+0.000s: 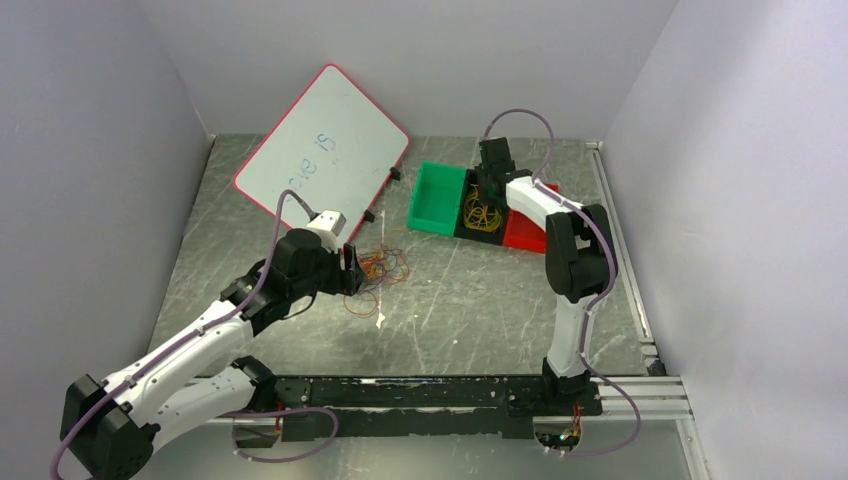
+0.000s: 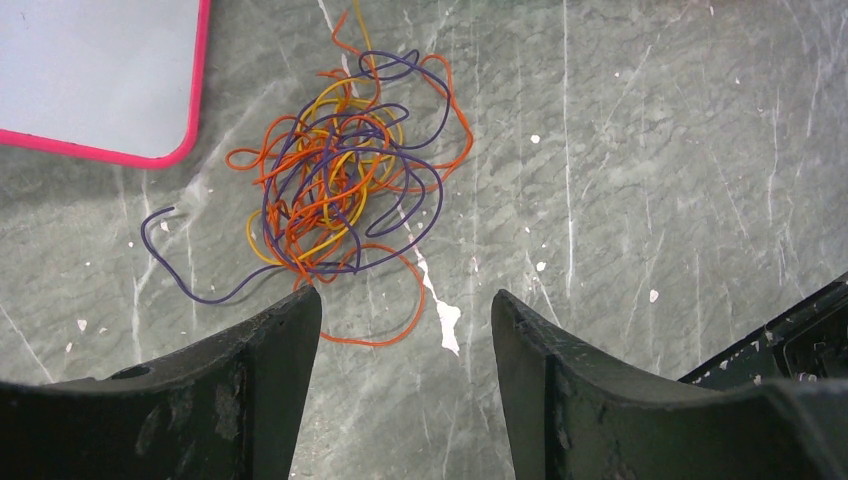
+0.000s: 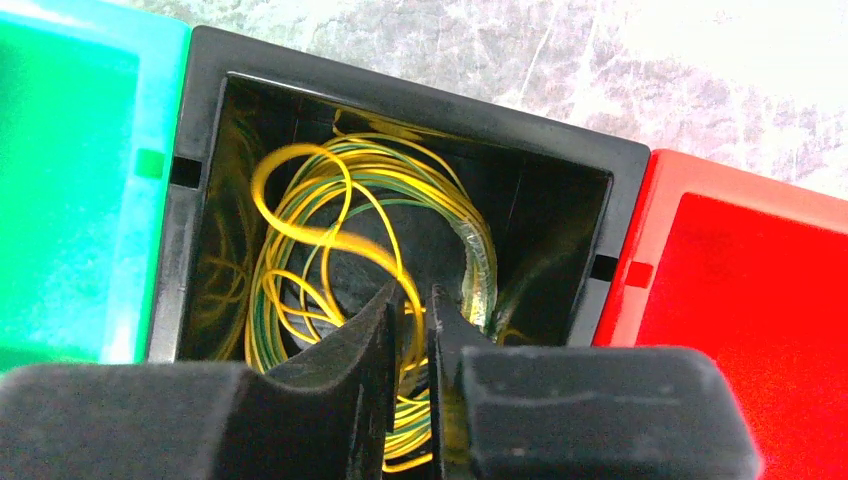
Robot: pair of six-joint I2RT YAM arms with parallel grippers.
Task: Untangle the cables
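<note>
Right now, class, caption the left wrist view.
Open left gripper near tangled orange, yellow and purple cables.

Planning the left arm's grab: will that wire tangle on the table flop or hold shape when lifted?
The tangle probably lifts as one light, springy clump, since its thin loops interlock. Loose ends, like the purple tail, would likely dangle. A push would probably slide it on the smooth table.

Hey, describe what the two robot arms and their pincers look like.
The left arm and right arm have white links, black joints and a thin purple hose each. Left pincer and right pincer each have two black, tapered fingers.
</note>
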